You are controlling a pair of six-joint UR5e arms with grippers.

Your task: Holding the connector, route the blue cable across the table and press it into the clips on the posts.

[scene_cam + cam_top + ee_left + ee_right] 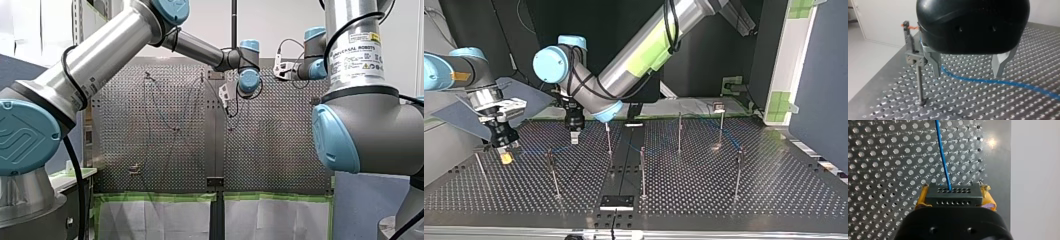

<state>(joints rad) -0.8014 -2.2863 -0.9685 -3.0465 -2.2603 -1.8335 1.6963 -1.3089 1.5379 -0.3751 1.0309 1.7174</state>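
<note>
Grips the connector [953, 191] in the right hand [955, 200], farther from the post [919, 85]. Straddles the blue cable [978, 80] with the left hand [968, 67] spread wide just beside that post, crosswise between the fingers [935, 63], below the clip [913, 58].

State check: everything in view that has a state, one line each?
blue cable, loose over the table, one end in the connector.
connector, gripped between yellow pads.
right tool, shut on the connector.
left tool, open, straddling the blue cable.
posts, upright; clip seating too small to tell.
</note>
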